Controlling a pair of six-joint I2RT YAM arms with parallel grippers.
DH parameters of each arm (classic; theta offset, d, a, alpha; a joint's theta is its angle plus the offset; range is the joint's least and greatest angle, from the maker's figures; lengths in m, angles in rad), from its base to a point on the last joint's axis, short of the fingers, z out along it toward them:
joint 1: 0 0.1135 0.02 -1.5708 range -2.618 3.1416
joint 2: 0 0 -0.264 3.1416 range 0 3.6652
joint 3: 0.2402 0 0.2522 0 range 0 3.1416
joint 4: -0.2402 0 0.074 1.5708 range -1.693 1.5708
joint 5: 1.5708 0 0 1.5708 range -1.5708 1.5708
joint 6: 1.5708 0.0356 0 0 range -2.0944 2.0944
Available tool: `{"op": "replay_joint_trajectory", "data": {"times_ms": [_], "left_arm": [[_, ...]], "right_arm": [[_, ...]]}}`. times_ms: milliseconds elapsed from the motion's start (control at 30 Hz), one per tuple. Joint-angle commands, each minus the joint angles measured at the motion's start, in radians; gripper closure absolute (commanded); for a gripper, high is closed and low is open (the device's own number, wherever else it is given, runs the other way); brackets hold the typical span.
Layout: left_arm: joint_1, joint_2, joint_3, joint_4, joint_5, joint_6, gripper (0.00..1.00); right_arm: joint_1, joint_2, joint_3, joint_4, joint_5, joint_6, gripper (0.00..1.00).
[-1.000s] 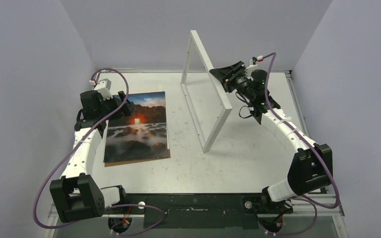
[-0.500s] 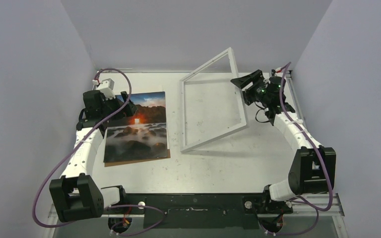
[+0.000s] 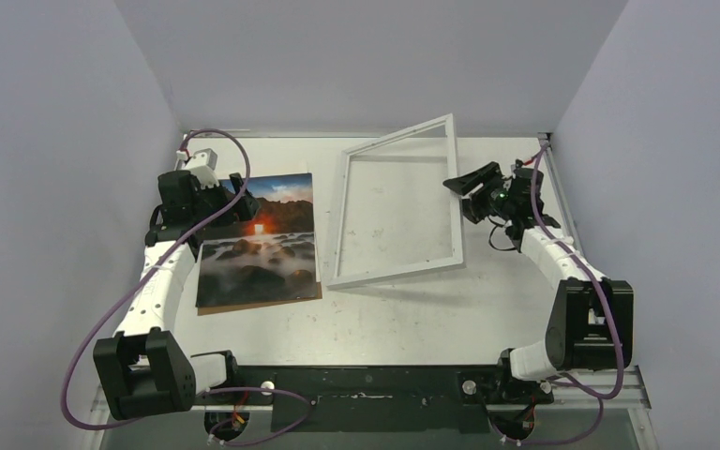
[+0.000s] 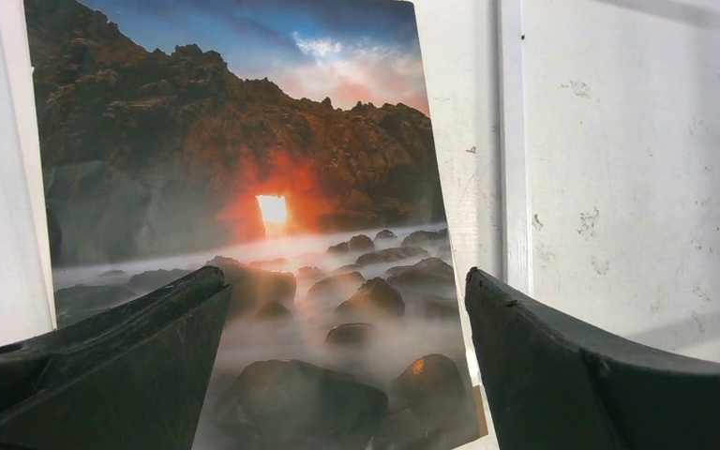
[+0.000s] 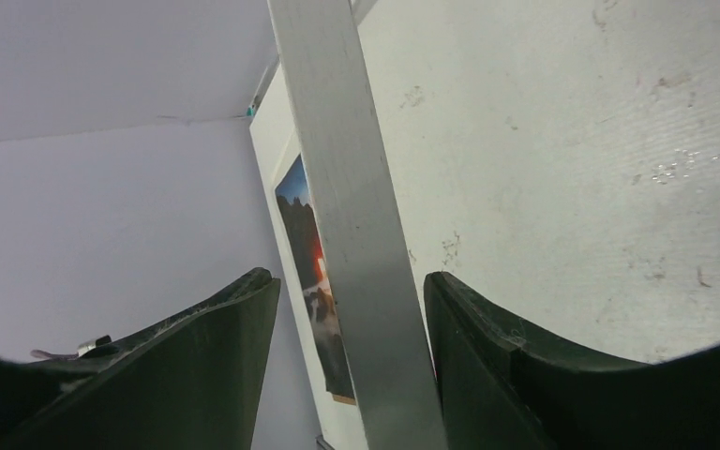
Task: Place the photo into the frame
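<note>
The photo [image 3: 261,244], a sunset over dark rocks and mist, lies flat at the left of the table on a brown board [image 3: 244,308] that peeks out at its near edge. My left gripper [image 3: 230,192] is open and empty well above the photo's far left part [image 4: 244,187]. The white frame [image 3: 395,273] is an empty rectangle lying tilted in the middle, with its left edge on the table and its right edge raised. My right gripper [image 3: 459,183] is open around that right edge [image 5: 356,234]. One finger touches the bar and the other stands off it.
Grey walls close the table [image 3: 384,319] on the left, back and right. The photo also shows far off in the right wrist view [image 5: 323,319]. A black rail [image 3: 366,384] with both arm bases runs along the near edge.
The frame has tipped from standing upright to lying nearly flat, its top edge swinging right and down. My right gripper moved right and lower with it. The left arm stayed still.
</note>
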Motion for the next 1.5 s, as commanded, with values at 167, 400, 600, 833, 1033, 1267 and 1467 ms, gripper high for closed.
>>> {"op": "replay_joint_trajectory", "data": {"times_ms": [167, 400, 600, 833, 1033, 1267, 1467], "left_arm": [[-0.007, 0.006, 0.021, 0.011, -0.024, 0.038, 0.04], [-0.008, 0.010, 0.016, 0.006, -0.038, 0.054, 0.04], [-0.007, 0.010, 0.014, -0.001, -0.041, 0.066, 0.04], [-0.007, 0.005, 0.013, -0.011, -0.042, 0.083, 0.04], [-0.007, -0.001, 0.017, -0.023, -0.037, 0.087, 0.04], [-0.006, 0.000, 0.024, -0.047, -0.012, 0.093, 0.04], [-0.006, 0.017, 0.026, -0.058, -0.002, 0.091, 0.04]], "right_arm": [[-0.105, -0.050, -0.036, 0.087, -0.111, -0.071, 0.41], [-0.115, -0.010, -0.119, 0.186, -0.137, -0.035, 0.46], [-0.124, 0.043, -0.192, 0.248, -0.133, -0.025, 0.57], [-0.177, 0.123, -0.262, 0.307, -0.127, -0.037, 0.59], [-0.198, 0.199, -0.231, 0.264, -0.090, -0.106, 0.59], [-0.196, 0.221, -0.138, 0.071, 0.063, -0.280, 0.60], [0.017, 0.010, 0.013, -0.264, 0.473, -0.418, 0.30]]}}
